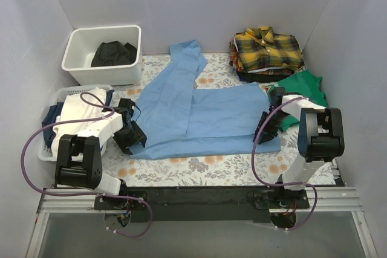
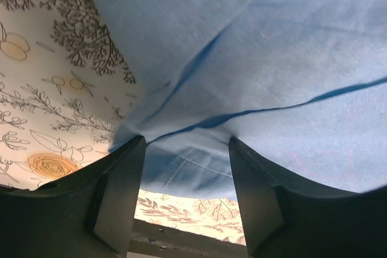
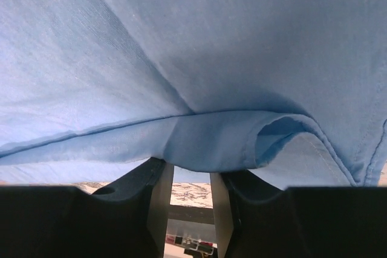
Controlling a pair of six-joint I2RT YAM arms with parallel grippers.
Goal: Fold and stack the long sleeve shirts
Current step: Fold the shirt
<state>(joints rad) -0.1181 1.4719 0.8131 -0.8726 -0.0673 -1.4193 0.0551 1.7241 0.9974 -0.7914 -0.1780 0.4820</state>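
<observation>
Left claw (image 1: 135, 136), right claw (image 1: 269, 123) at edges, blue shirt (image 1: 211, 116) flat, sleeve outstretched

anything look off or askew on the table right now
The light blue shirt lies only partly folded: one sleeve juts out toward the back wall, askew from the body. The green T-shirt sits crumpled beside the folded plaid shirt. Nothing looks spilled or damaged.
</observation>
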